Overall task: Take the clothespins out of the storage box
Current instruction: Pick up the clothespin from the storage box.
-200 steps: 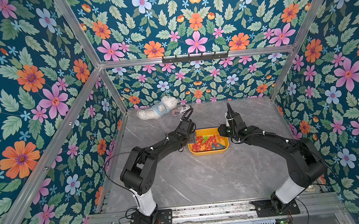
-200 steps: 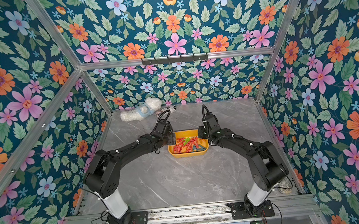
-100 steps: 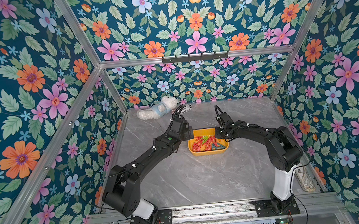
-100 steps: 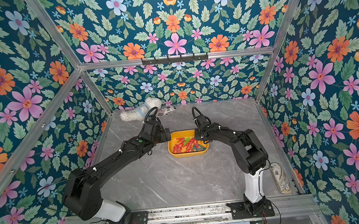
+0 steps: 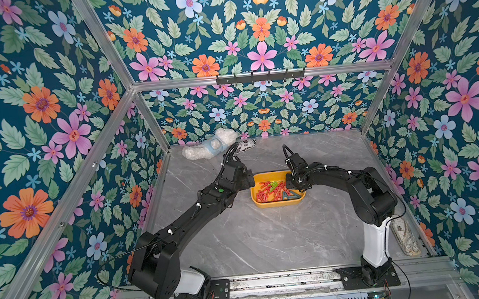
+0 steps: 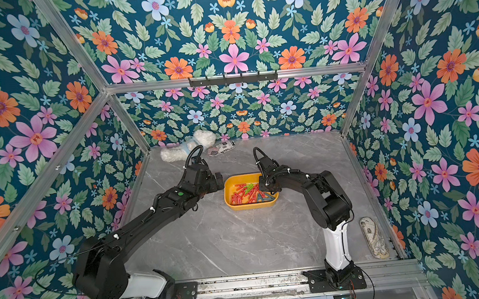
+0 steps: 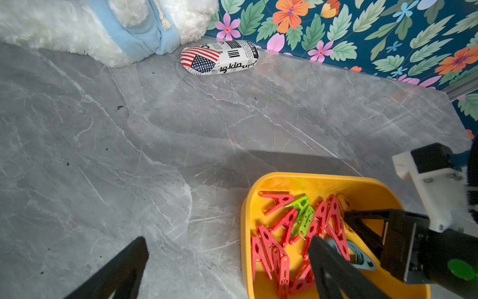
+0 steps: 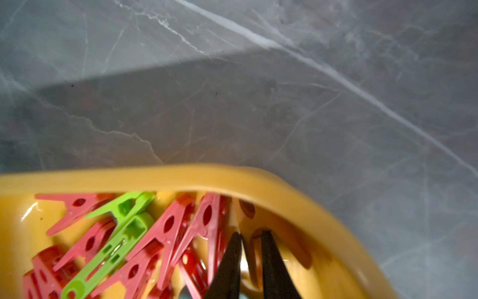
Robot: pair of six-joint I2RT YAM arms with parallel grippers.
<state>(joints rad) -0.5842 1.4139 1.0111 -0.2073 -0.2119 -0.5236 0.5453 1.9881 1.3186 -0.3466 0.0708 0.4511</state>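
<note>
A yellow storage box (image 5: 278, 203) (image 6: 249, 206) sits mid-table, holding several red clothespins (image 5: 266, 193) (image 7: 279, 202) (image 8: 168, 227) and green ones (image 7: 302, 214) (image 8: 124, 233). My left gripper (image 5: 249, 179) (image 7: 227, 240) hangs wide open over the box's left rim, one finger above the table and one above the pins, holding nothing. My right gripper (image 5: 290, 185) (image 8: 251, 233) is down inside the box's right end. Its jaws are almost together on the thin edge of a yellow clothespin (image 8: 247, 207) lying against the wall.
A white and blue plush toy (image 5: 208, 148) and a flag-print glasses case (image 7: 219, 57) lie at the back left. A patterned case (image 6: 373, 237) lies by the right wall near the front. A blue-grey pin (image 7: 362, 261) sits in the box. A hook rail (image 5: 260, 76) spans the back wall.
The right gripper has come down from above the box's right rim into the box and its jaws have narrowed. The left gripper stays open by the box's left rim.
</note>
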